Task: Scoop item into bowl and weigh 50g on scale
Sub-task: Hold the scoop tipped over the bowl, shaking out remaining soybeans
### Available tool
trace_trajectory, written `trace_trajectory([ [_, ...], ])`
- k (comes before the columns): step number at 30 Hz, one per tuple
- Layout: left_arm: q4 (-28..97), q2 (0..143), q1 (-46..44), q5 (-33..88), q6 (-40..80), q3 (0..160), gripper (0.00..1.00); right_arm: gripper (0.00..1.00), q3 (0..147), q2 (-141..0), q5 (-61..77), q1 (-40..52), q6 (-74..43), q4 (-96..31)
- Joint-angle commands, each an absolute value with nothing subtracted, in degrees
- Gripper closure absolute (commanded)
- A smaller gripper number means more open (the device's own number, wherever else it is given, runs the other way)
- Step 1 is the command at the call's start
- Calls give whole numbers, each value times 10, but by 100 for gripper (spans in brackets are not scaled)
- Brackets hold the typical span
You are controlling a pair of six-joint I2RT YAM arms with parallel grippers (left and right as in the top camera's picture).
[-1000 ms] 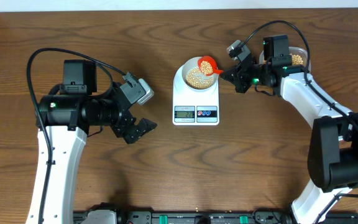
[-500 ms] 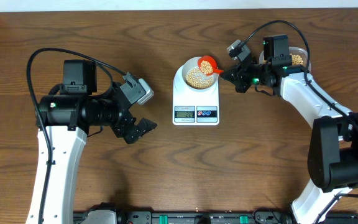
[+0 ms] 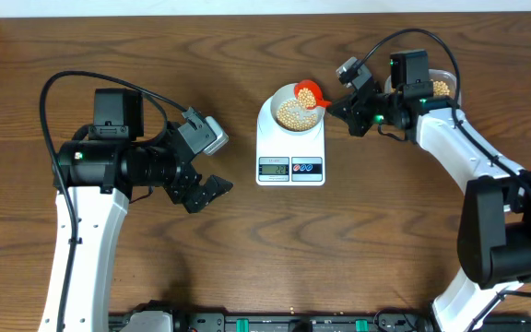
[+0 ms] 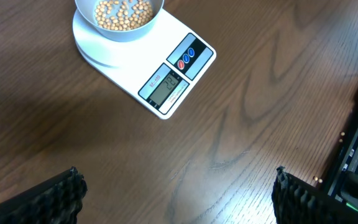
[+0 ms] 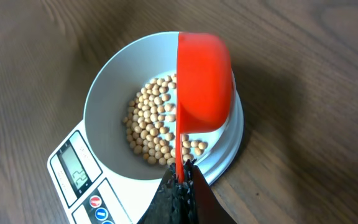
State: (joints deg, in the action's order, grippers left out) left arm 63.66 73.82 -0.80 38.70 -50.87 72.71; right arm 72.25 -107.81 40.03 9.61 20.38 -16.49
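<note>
The pale blue-grey bowl (image 3: 290, 111) stands on the white scale (image 3: 290, 152) and holds many tan beans (image 5: 154, 127). It also shows in the left wrist view (image 4: 120, 22) and the right wrist view (image 5: 104, 106). My right gripper (image 5: 182, 180) is shut on the handle of an orange-red scoop (image 5: 204, 81), tipped on its side over the bowl's right rim. The scoop shows in the overhead view (image 3: 308, 94). My left gripper (image 3: 212, 189) is open and empty, left of the scale. The scale display (image 4: 166, 87) is lit.
A clear tub with more beans (image 3: 441, 88) stands at the far right behind my right arm. A black rail (image 3: 284, 323) runs along the table's front edge.
The right gripper and scoop have shifted very slightly. The left arm has not moved.
</note>
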Motion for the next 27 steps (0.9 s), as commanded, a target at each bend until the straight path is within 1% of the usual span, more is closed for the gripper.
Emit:
trace_trajectory([
  [1, 638, 737, -6, 394, -507, 736, 2, 99, 723, -1054, 404, 100, 215, -163],
  [8, 638, 737, -6, 394, -507, 736, 2, 99, 723, -1052, 401, 110, 215, -166],
  [12, 638, 737, -6, 394, -507, 736, 2, 99, 723, -1052, 377, 114, 215, -174],
  [27, 638, 737, -6, 394, -507, 736, 2, 99, 723, -1052, 373, 124, 215, -173],
])
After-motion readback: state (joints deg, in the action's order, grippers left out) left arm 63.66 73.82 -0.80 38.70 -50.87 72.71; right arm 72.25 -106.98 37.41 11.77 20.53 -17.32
